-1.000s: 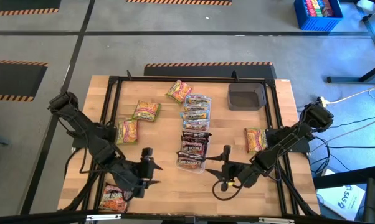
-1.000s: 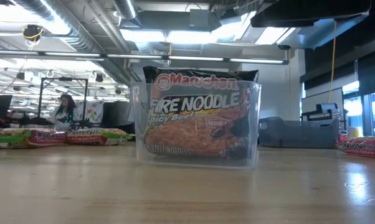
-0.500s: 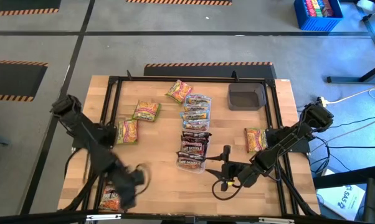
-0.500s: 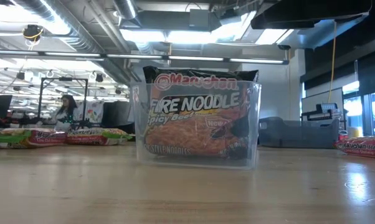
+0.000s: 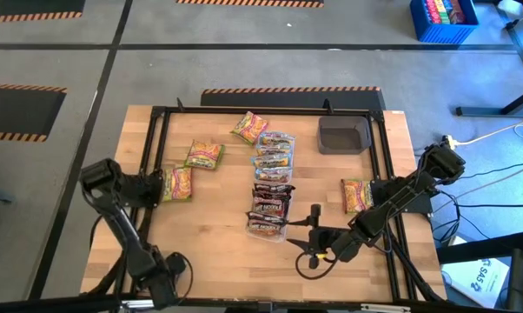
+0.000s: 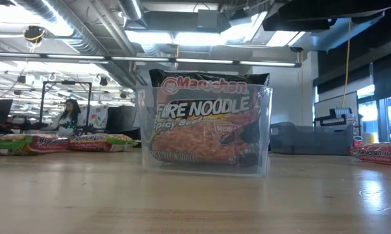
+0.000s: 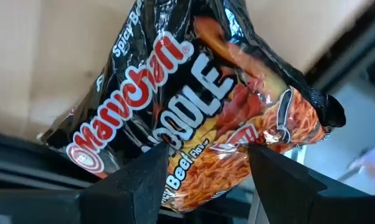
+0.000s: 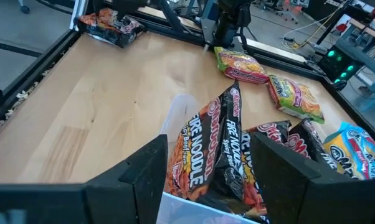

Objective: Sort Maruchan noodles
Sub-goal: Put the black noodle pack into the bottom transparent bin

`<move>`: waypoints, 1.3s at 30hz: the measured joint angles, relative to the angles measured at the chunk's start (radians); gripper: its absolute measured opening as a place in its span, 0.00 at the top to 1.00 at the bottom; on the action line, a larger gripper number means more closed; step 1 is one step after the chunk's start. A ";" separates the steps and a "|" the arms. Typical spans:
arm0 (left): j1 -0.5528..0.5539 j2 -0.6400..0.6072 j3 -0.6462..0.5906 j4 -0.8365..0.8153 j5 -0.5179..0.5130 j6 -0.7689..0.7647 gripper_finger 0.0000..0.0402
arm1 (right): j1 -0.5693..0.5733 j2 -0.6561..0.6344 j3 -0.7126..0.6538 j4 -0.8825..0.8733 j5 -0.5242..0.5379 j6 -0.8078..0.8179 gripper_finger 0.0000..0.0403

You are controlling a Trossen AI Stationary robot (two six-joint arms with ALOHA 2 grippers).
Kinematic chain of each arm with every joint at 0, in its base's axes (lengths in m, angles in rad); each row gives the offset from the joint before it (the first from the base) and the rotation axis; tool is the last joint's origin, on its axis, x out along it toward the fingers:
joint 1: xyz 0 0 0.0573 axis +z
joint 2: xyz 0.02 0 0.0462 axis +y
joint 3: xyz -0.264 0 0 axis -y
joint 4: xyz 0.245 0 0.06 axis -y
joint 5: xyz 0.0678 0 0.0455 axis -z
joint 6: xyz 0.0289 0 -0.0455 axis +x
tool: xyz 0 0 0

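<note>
A dark maroon Maruchan packet [image 7: 194, 81] lies at the table's near left corner, partly on the black frame rail. My left gripper [image 5: 163, 276] stands right over it, open, a finger on either side [image 7: 203, 155]; in the high view the gripper hides the packet. My right gripper [image 5: 314, 235] is open and empty, just to the near right of the clear tub [image 5: 268, 217]. Maroon packets [image 8: 228, 137] stand on edge in that tub [image 6: 205, 130]. Blue-orange packets [image 5: 274, 149] lie behind it. Yellow-green-red packets [image 5: 203, 155] lie at the far left, one more [image 5: 357, 195] at the right.
A dark grey square tray [image 5: 343, 135] sits at the far right. A black frame rail [image 5: 157, 156] runs around the work area. Bare wood lies between the tub and the left packets. People and desks show in the room beyond the table [image 6: 69, 114].
My left gripper has swung from the middle of the near side toward the table's near left corner, turning as it went. It now stands over the maroon packet there. The packets have stayed where they were.
</note>
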 joint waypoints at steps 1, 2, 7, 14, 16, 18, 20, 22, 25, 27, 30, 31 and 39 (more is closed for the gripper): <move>0.004 0.014 0.001 0.003 0.005 0.034 0.46 | 0.000 0.000 0.000 0.000 -0.004 0.004 0.48; 0.010 0.022 0.001 0.005 0.005 0.068 0.46 | 0.000 0.000 0.000 0.000 -0.004 0.008 0.48; 0.064 0.024 0.002 0.024 -0.098 0.242 0.46 | 0.000 0.000 0.000 0.000 -0.005 0.010 0.48; 0.181 0.031 -0.003 0.179 -0.375 0.545 0.46 | 0.000 0.000 0.000 -0.001 -0.006 0.005 0.48; 0.214 0.036 -0.005 0.241 -0.430 0.627 0.46 | 0.000 0.000 0.000 -0.001 -0.017 0.005 0.48; 0.246 0.045 -0.005 0.305 -0.451 0.701 0.46 | 0.000 0.000 0.000 0.000 -0.036 0.004 0.48; 0.273 0.064 -0.005 0.361 -0.463 0.775 0.46 | 0.000 0.000 0.000 0.001 -0.041 0.004 0.48; 0.303 0.093 -0.004 0.431 -0.475 0.859 0.46 | 0.000 0.000 0.000 0.001 -0.044 0.005 0.48; 0.361 0.138 -0.001 0.558 -0.484 0.965 0.46 | 0.000 0.004 0.000 0.003 -0.057 0.016 0.48; 0.395 0.154 -0.002 0.628 -0.483 1.017 0.46 | 0.001 0.007 0.000 -0.003 -0.064 0.023 0.48; 0.438 0.163 -0.007 0.742 -0.479 1.093 0.46 | 0.001 0.007 0.000 0.001 -0.084 0.034 0.48; 0.452 0.166 -0.008 0.782 -0.479 1.109 0.46 | 0.001 0.007 0.000 0.002 -0.090 0.033 0.48; 0.507 0.176 -0.012 0.896 -0.445 1.154 0.46 | -0.001 0.007 0.000 0.008 -0.387 0.207 0.48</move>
